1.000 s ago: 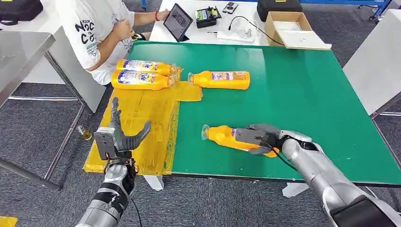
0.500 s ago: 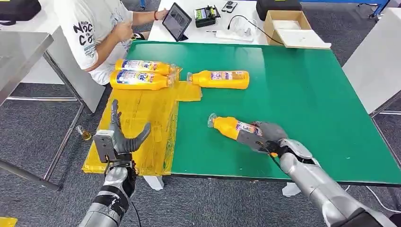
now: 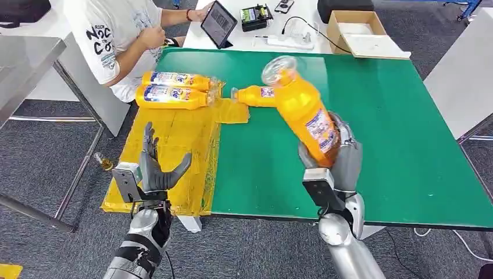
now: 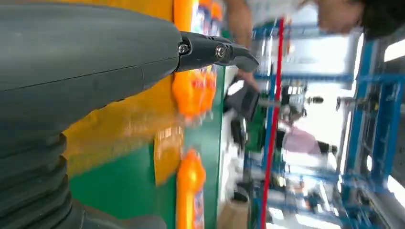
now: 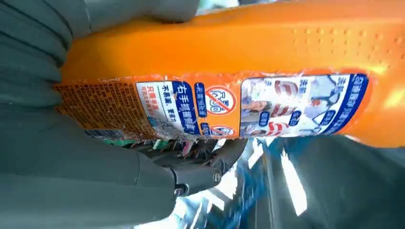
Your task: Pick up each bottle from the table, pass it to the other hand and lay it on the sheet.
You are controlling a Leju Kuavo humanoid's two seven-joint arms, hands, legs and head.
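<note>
My right hand (image 3: 340, 160) grips an orange bottle (image 3: 302, 107) by its lower body and holds it up above the green table (image 3: 395, 122), its clear cap tilted up and away from me. The right wrist view shows that bottle's label (image 5: 248, 107) close up inside the hand (image 5: 95, 157). My left hand (image 3: 152, 170) is open with fingers spread, raised over the near part of the yellow sheet (image 3: 174, 151). Two orange bottles (image 3: 171, 90) lie side by side on the sheet's far end. Another orange bottle (image 3: 261, 95) lies on the table just beyond the sheet.
A person in a white shirt (image 3: 113, 40) sits at the table's far left corner with a tablet (image 3: 219, 24). A cardboard box (image 3: 357, 32) and cables lie on the white table behind. A grey table (image 3: 23, 70) stands to the left.
My right hand has lifted the orange bottle off the table and swung it upright. My left hand has barely moved.
</note>
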